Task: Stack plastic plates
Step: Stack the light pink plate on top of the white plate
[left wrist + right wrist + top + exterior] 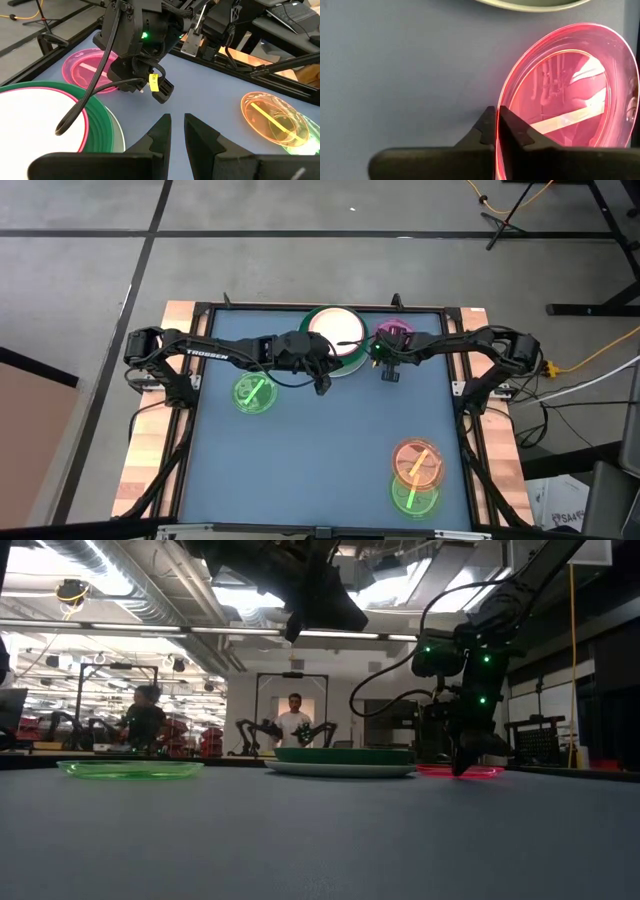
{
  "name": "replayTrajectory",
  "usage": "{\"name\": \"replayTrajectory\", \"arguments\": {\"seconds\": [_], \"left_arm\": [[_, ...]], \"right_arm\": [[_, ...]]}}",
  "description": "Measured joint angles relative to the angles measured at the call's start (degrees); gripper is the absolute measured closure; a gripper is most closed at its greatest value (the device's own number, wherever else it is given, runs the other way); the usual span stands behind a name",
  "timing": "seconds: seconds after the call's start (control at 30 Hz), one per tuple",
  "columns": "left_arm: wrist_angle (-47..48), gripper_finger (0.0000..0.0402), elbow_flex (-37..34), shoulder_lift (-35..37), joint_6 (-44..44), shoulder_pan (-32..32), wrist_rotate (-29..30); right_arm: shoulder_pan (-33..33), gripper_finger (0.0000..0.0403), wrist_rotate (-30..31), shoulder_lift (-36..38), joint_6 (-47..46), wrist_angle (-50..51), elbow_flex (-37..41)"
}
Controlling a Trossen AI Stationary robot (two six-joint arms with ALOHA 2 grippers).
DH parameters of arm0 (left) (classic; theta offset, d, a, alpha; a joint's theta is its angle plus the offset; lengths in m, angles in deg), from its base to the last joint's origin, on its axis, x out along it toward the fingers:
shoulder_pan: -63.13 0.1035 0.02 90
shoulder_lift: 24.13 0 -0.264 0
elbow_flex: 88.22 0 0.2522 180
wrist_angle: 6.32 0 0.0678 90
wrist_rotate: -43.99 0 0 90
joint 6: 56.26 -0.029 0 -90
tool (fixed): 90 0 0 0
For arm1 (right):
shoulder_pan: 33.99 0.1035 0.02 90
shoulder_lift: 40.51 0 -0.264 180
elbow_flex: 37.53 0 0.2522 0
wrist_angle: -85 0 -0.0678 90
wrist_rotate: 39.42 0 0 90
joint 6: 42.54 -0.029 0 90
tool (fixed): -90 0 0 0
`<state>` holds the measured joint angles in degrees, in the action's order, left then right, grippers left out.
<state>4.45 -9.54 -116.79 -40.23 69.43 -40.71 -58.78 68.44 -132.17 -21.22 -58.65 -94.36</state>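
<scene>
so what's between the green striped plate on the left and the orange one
Nothing: in the high view, only bare blue table top lies between the translucent green striped plastic plate and the translucent orange plastic plate.

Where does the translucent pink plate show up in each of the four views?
High view: translucent pink plate at the far edge, right of the big plate stack.
Low view: thin pink sliver right of the stack.
Left wrist view: behind the right hand.
Right wrist view: fills the right side, its rim pinched in the right hand.
Shared landmark: the plate stack.
</scene>
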Motion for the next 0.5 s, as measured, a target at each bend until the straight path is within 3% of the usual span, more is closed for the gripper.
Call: {"name": "replayTrajectory", "arguments": {"seconds": [0.5], "left_arm": [[0.6,0.0356,0.11,1.81,-0.15,-0.01,-0.02]], "right_arm": [[0.0,0.0402,0.71,0.0,-0.02,-0.04,0.0]]}}
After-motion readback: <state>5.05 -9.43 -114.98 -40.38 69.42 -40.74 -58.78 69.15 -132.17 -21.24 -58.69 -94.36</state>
